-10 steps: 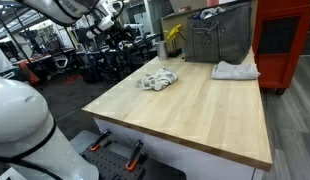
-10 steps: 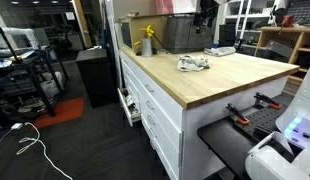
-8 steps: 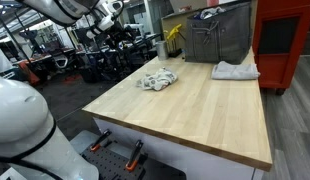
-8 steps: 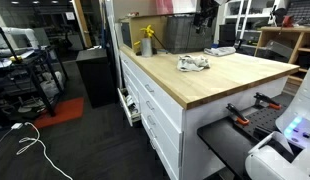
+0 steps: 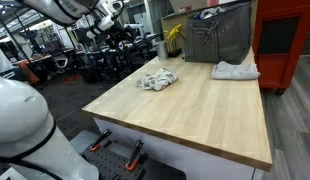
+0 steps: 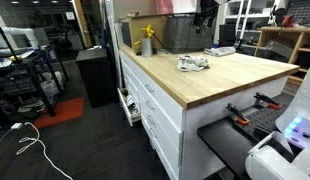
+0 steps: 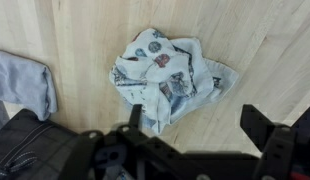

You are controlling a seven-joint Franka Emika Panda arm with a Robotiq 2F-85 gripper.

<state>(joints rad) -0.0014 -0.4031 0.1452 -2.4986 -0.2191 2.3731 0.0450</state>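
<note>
Gripper (image 7: pixel 195 125): jaws spread wide, empty, poised above crumpled patterned cloth (image 7: pixel 167 78); patterned cloth lying loose on wooden tabletop (image 7: pixel 75 30), toward far end in both exterior views; grey cloth (image 7: pixel 23 82) well apart; grey bin (image 5: pixel 217 35) near grey cloth.

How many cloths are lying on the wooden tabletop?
2. The crumpled white patterned cloth lies mid-table; the plain pale grey cloth lies by the grey bin. More may be hidden behind it.
</note>
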